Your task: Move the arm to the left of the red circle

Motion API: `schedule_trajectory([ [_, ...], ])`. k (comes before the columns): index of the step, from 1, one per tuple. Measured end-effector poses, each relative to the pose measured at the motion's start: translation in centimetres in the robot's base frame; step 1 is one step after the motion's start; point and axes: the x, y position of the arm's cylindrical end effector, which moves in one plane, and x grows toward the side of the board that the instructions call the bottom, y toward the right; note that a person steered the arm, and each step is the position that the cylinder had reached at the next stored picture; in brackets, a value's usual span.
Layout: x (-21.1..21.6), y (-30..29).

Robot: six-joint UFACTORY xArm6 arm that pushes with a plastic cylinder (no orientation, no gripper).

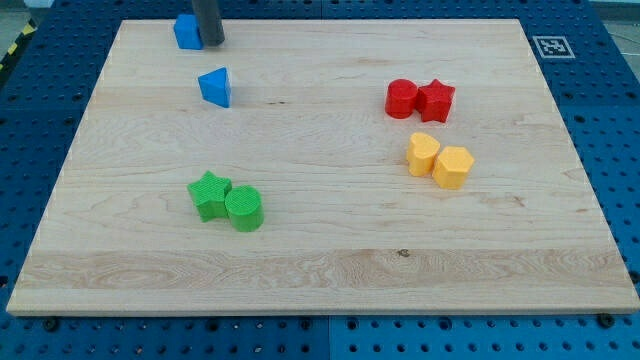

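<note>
Red circle: a low round block toward the view's right, well apart from the tool and below-right of it, touching the red star on its far side. Tool: a plain dark rod with no jaws, so nothing opens or closes and it holds nothing; my tip rests near the view's top left, just beside the blue cube, seemingly touching its right face. Step in hand, as judged: carry the tip rightward and slightly down across the tabletop, stopping on the bare wood on the circle's near side, short of contact so the red pair is not shoved. Blue triangular block: just below the tool, off a straight line to the goal; a low start could clip it. Yellow heart-like block and yellow hexagon-like block: beyond and below the goal, touching each other. Green star and green circle: far below the tool, touching, clear of the route.
</note>
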Motion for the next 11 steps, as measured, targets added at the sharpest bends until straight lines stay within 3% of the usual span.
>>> schedule_trajectory([
  [4,-0.7,2.0],
  [6,-0.6,9.6],
  [9,6.6,14.5],
  [11,13.6,17.2],
])
